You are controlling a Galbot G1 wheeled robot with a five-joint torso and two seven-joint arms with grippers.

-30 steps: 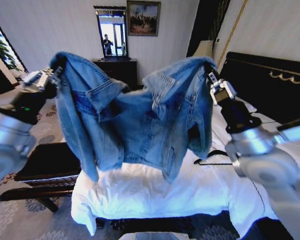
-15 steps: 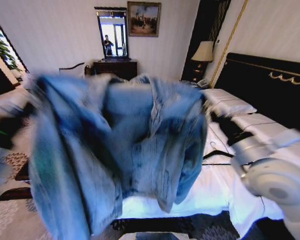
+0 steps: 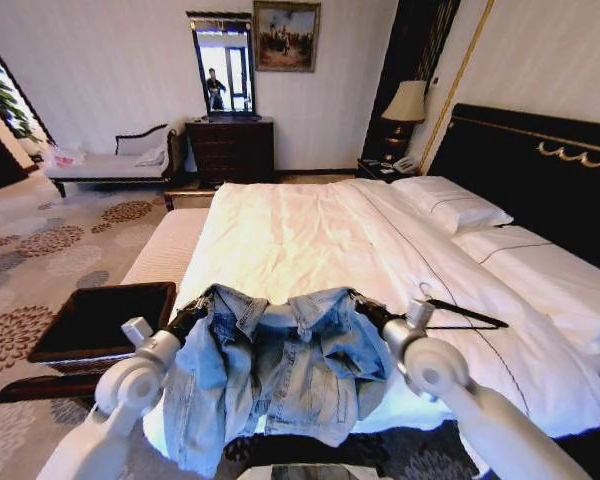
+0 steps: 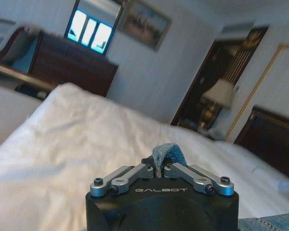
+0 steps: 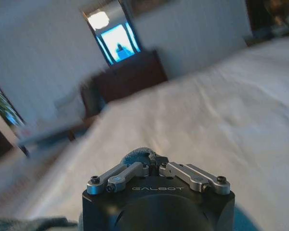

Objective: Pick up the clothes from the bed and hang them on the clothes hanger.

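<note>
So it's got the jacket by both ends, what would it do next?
Probably swing the denim jacket back up over the bed to spread it out. The left gripper and right gripper both pinch it, low at the bed's foot.

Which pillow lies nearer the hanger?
The nearer white pillow, by the black headboard, lies closest to the clothes hanger; the other pillow sits farther, toward the lamp.
</note>
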